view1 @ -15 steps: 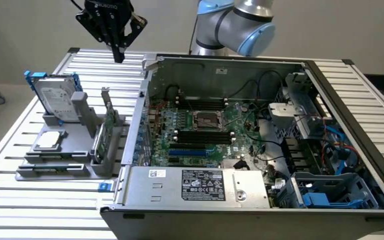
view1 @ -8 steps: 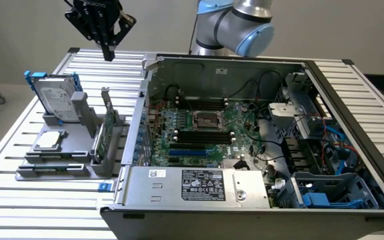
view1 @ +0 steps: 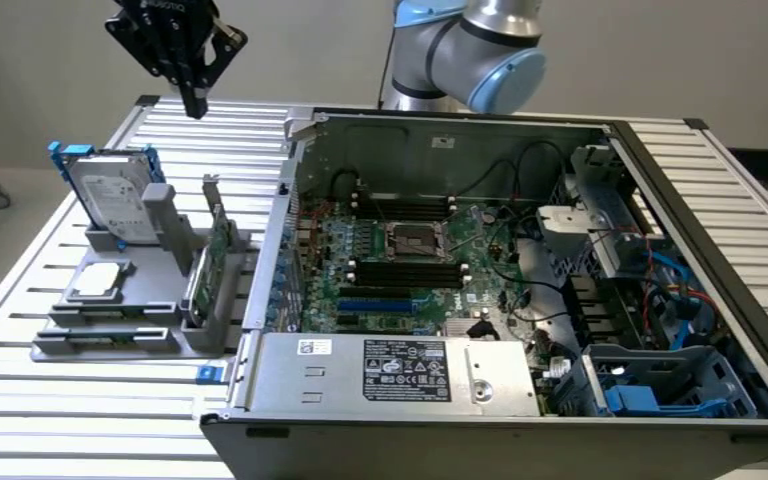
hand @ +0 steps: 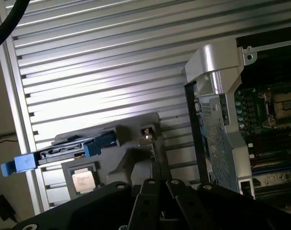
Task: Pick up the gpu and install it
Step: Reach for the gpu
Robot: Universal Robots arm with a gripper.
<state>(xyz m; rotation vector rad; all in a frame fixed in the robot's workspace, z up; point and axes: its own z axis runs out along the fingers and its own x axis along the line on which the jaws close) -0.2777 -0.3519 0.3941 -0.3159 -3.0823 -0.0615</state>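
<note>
Pressing shut on nothing, the fingers of the black gripper [view1: 195, 103] point straight down, high above the far end of the grey plastic holder rack [view1: 104, 340]. The silver-and-blue robot arm [view1: 471, 45] rises beyond the open computer case. The flat green-boarded gpu [view1: 211, 270] stands on edge in the rack, untouched.

Table [view1: 37, 400]: holder [view1: 104, 340] on the exterior view's left, open computer case [view1: 491, 440] on its right, just beside each other. In the holder: hard drive [view1: 111, 195] upright at the far end, processor [view1: 99, 281] flat mid-way, gpu [view1: 208, 270] on edge in the slot nearest the case. Inside the case: motherboard [view1: 398, 250] on the floor, power supply [view1: 398, 368] along the near wall. Gripper [view1: 196, 108] hangs in the air above the holder side, touching nothing
</note>
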